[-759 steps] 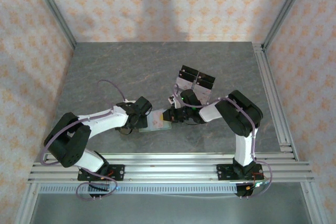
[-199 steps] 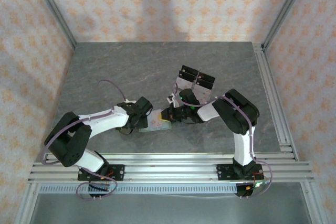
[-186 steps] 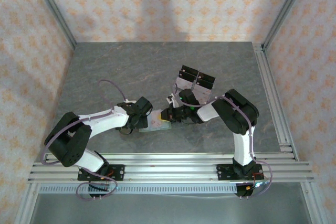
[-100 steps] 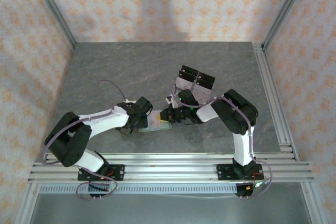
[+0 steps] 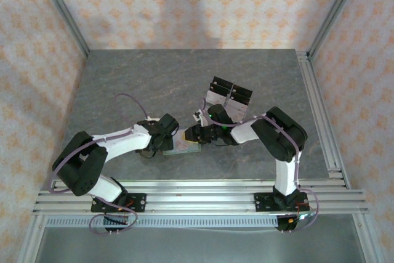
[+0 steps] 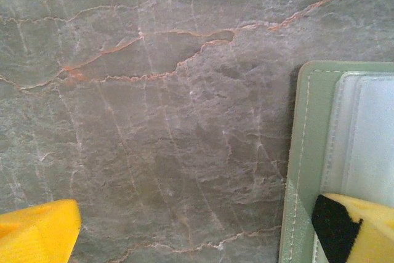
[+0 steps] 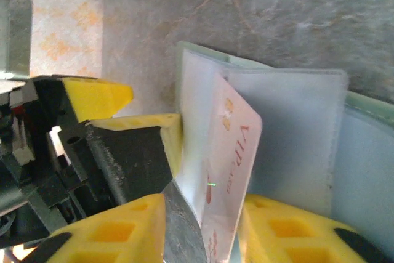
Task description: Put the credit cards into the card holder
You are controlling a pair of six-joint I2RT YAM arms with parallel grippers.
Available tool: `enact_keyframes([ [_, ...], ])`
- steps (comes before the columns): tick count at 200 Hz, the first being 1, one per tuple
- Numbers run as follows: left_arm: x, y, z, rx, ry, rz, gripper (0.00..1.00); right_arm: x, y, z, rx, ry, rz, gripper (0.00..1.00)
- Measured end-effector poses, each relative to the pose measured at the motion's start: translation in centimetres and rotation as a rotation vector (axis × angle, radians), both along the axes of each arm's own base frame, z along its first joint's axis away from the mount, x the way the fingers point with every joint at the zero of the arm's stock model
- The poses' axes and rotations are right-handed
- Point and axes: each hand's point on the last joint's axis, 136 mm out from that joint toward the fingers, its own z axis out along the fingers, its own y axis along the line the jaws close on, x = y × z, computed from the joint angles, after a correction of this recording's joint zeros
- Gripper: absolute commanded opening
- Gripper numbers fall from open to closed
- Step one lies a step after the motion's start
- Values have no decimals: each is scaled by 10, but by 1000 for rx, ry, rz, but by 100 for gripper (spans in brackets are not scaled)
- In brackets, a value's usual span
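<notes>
The right gripper [image 7: 203,214] has just loosened. Its jaws, clamped a second ago, now stand partly apart with the card [image 7: 233,152] loose between them. The card is tilted, its far edge at the wallet's [image 7: 375,108] clear sleeve [image 7: 295,121]. That looks like the release of a card being fed in; whether it is seated I cannot tell. The left gripper [image 6: 197,232] is wide open, one finger [image 6: 360,226] pressing the wallet's edge at lower right. In the top view, near centre, the right gripper sits slightly further left than before.
</notes>
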Motion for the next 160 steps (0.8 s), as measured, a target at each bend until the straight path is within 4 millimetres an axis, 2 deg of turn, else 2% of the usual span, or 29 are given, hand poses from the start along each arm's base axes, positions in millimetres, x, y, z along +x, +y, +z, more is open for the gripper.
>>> enact_keyframes([
  [27, 0, 0, 1, 7, -5, -2, 100, 0, -10, 3, -61, -13, -20, 51],
  [113, -1, 3, 4, 20, -5, -1, 100, -2, -45, -6, -258, -18, -86, 51],
  [139, -4, 8, 7, 42, -2, 2, 100, 1, -50, 4, -312, -26, -103, 49],
  [160, -5, 12, 13, 57, -6, 3, 100, 8, -44, 16, -333, -51, -108, 46],
])
